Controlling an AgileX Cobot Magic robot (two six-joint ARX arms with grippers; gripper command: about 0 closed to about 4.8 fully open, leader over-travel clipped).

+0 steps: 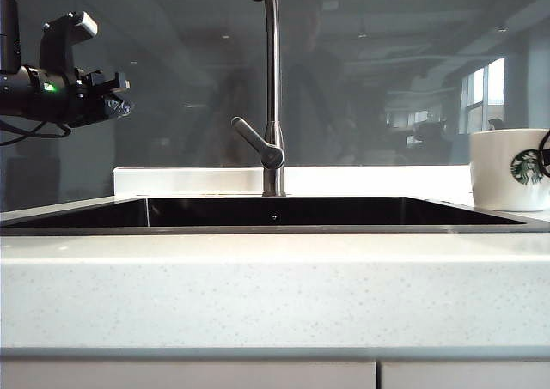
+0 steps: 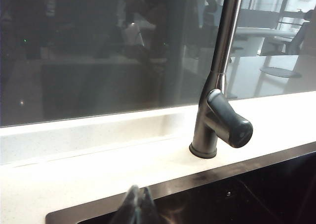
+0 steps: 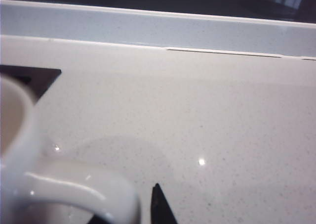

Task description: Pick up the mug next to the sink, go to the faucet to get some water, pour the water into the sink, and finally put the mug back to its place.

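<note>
Mug stands upright on the pale speckled stone surface at the far right of the exterior view, just beside the right end of the sink, its green round logo facing the camera. In the right wrist view the mug's white loop handle lies close to the camera, with part of the rim and pale inside wall next to it.

The surface runs as a broad light band along the front of the sink and continues as a narrower ledge behind it, where the faucet rises as a slim steel gooseneck with its lever angled out from the base. The sink is a wide dark basin with a thin metallic rim. Behind the ledge a dark glossy wall panel reflects a dim room with ceiling lines and bright windows on the right.

The left gripper hangs over the rear edge of the sink, left of the faucet; its jaws are pressed together with nothing between them. In the exterior view this arm sits high at the left, well apart from the mug.

The right gripper is at the mug's handle: one dark fingertip shows just beside the loop. Its jaws stand slightly open, but whether they grip the handle cannot be told.
</note>
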